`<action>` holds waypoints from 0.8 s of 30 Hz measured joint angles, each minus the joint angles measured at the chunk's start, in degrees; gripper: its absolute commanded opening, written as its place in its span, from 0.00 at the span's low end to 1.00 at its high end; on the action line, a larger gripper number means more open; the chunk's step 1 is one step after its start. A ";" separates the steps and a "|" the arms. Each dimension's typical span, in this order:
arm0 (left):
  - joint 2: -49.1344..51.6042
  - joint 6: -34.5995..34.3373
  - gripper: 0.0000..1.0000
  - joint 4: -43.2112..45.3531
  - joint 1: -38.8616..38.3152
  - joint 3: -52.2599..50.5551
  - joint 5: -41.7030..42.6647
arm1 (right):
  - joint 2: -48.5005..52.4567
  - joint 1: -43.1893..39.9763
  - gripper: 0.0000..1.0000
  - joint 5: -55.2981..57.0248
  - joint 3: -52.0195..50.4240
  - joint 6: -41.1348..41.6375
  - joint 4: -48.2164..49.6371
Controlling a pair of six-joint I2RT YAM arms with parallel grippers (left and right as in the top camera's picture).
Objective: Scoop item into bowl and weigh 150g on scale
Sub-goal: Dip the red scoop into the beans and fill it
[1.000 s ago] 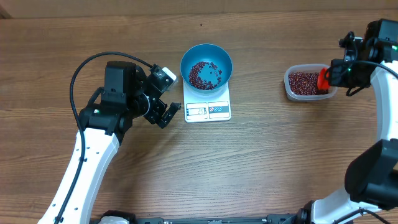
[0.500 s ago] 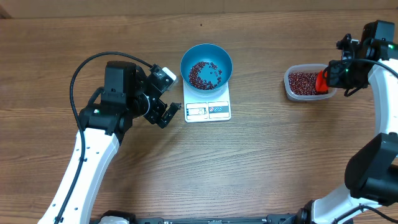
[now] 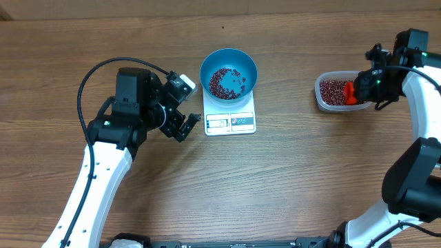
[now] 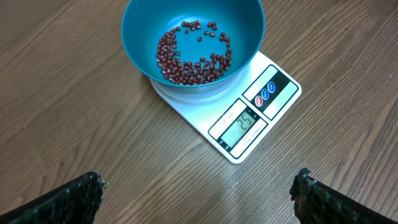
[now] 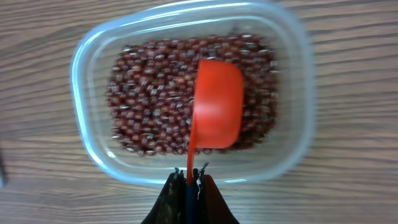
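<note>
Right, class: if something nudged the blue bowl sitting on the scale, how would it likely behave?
The blue bowl looks like plastic holding few beans, so it is probably light and would slide easily. Its rim overhangs the scale, so a sideways push might tip it off.

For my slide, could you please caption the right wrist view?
Right claw shut on the red scoop above beans in the clear tub.

Even, soft overhead light; faint shadows, right wrist view slightly blurred.
</note>
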 measured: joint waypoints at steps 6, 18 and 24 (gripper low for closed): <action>0.02 0.00 1.00 0.00 0.00 0.00 0.00 | 0.07 -0.04 0.04 -7.34 -1.44 -0.46 -0.22; 0.02 0.00 1.00 0.00 0.00 0.00 0.00 | 2.80 -5.88 0.04 -21.33 -1.68 -0.39 -1.01; 0.02 0.00 1.00 0.00 0.00 0.00 0.00 | 5.18 -9.66 0.04 -27.87 -1.79 -0.39 -1.05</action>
